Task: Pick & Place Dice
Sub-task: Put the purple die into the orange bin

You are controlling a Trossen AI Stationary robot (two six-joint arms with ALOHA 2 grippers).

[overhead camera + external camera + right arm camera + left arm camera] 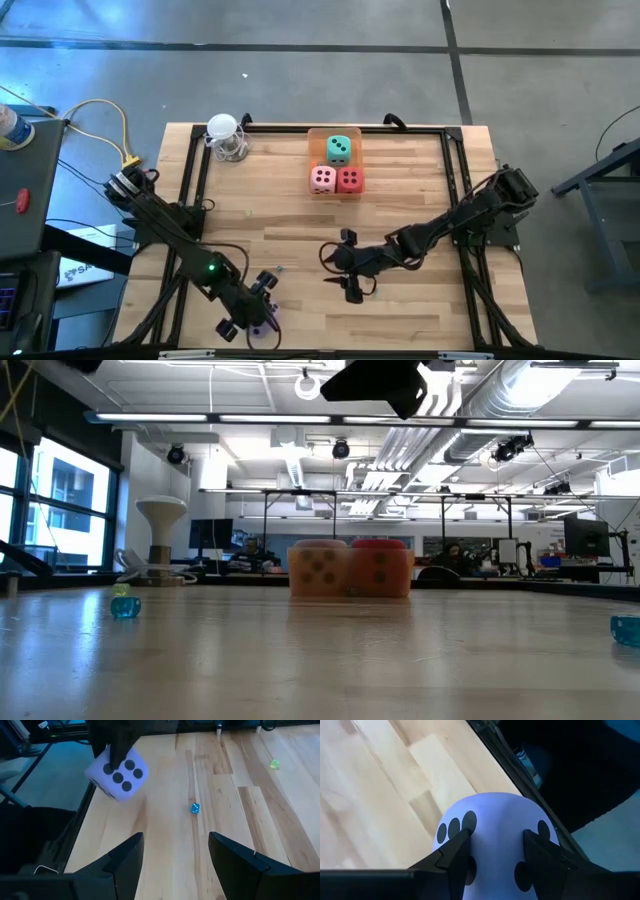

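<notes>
One soft, round-cornered purple die (492, 837), dark pips, pinched between the left gripper (495, 852) fingers above pale plank table (225, 790). Right gripper (175, 857) fingers spread, empty, high over planks.

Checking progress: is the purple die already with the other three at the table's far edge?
No: the left pincer grips the purple die near the table's front edge.
</notes>
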